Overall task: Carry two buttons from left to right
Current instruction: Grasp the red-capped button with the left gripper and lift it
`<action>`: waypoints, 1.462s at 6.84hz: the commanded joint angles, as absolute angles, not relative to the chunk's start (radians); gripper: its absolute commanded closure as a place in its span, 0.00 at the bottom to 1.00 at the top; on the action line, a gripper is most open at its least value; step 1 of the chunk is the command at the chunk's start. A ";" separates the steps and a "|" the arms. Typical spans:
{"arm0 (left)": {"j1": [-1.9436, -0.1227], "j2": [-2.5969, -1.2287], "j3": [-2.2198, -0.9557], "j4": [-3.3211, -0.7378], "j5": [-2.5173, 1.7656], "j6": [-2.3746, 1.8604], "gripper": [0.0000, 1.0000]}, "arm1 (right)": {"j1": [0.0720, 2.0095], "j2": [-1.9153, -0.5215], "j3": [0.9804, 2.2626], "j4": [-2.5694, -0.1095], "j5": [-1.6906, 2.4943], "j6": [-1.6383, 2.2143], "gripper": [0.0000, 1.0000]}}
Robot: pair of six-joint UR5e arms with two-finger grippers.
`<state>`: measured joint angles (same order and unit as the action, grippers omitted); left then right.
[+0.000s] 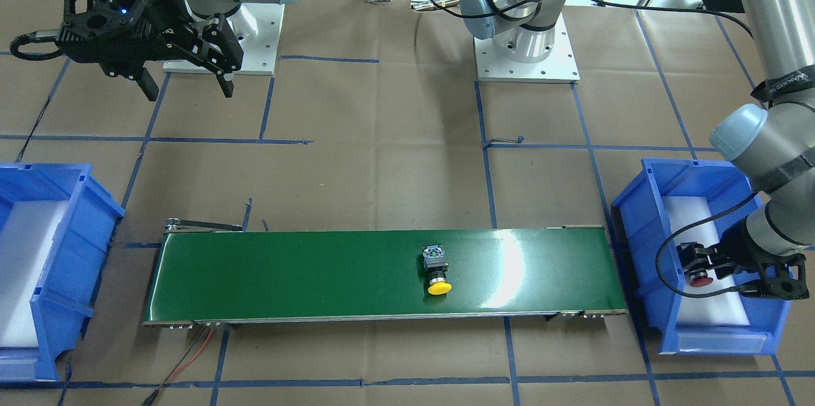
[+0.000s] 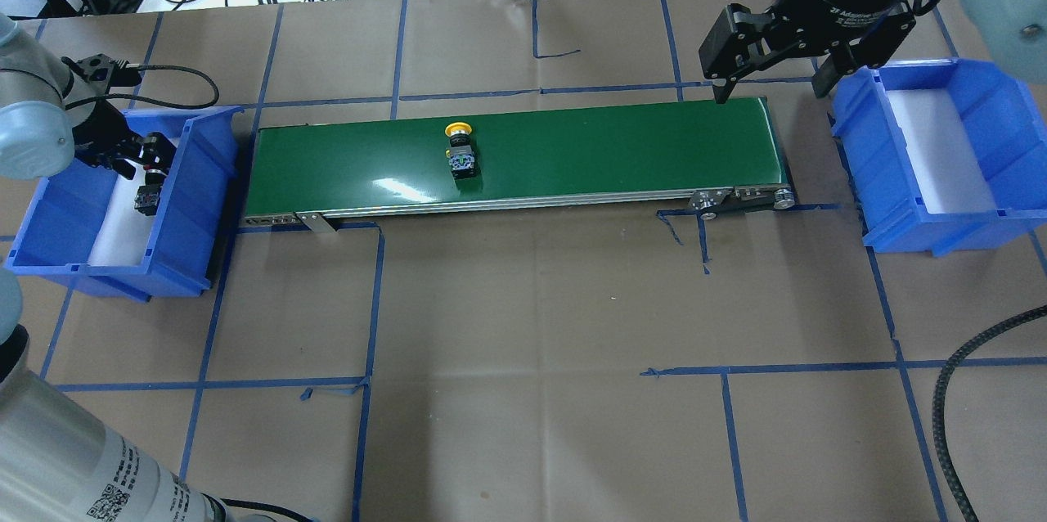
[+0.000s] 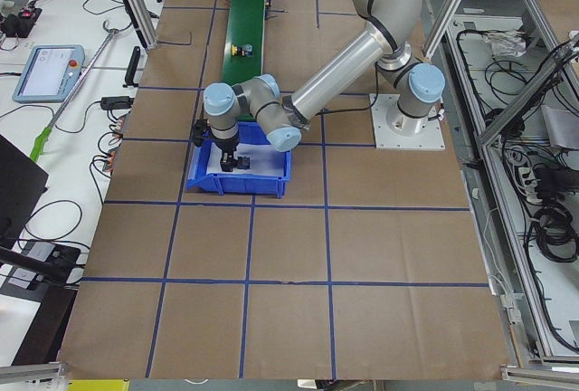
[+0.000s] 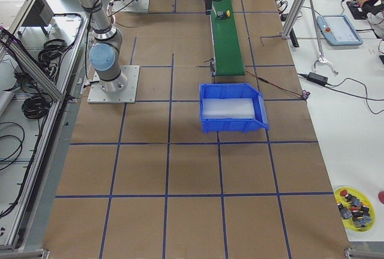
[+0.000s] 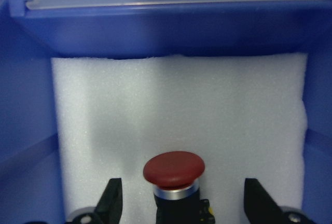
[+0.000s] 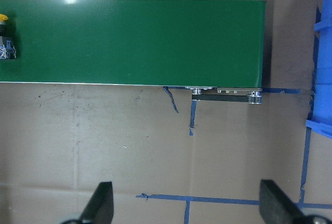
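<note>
- Yellow button (image 1: 437, 271) is sitting midway on belt (image 1: 286, 272), undelivered.
- Red button (image 5: 174, 169) is lying in left bin (image 2: 196, 203); left gripper (image 5: 182, 193) is straddling it, released.
- Right gripper (image 2: 769, 92) is hovering released, empty.

We note the yellow button (image 1: 438, 271) lying on its side mid-belt (image 1: 286, 272). The left gripper (image 1: 695, 266) is down in the bin (image 1: 637, 247), at the red button (image 1: 701, 279). The right gripper (image 1: 190, 91) hangs above the table (image 1: 382, 170), jaws apart.

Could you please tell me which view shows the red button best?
The left wrist view: the red button sits close up, between open jaws. Front-facing shows only a tiny cap; overhead, a dark speck; others, nothing clear.
</note>
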<state>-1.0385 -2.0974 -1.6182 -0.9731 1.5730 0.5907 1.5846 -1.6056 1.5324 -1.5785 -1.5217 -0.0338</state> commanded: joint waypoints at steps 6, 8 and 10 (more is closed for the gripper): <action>-1.032 -2.089 -1.594 -1.052 1.578 0.584 1.00 | 1.585 -1.605 1.535 -1.578 -1.522 -0.034 0.00; -1.034 -2.033 -1.518 -1.213 1.583 0.577 1.00 | 1.585 -1.605 1.536 -1.577 -1.522 -0.034 0.00; -1.034 -1.974 -1.422 -1.395 1.606 0.578 1.00 | 1.585 -1.605 1.542 -1.577 -1.529 -0.031 0.00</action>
<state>-1.0340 -2.0066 -1.4772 -1.2920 1.5901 0.5781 1.5846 -1.6046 1.5379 -1.5771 -1.5279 -0.0317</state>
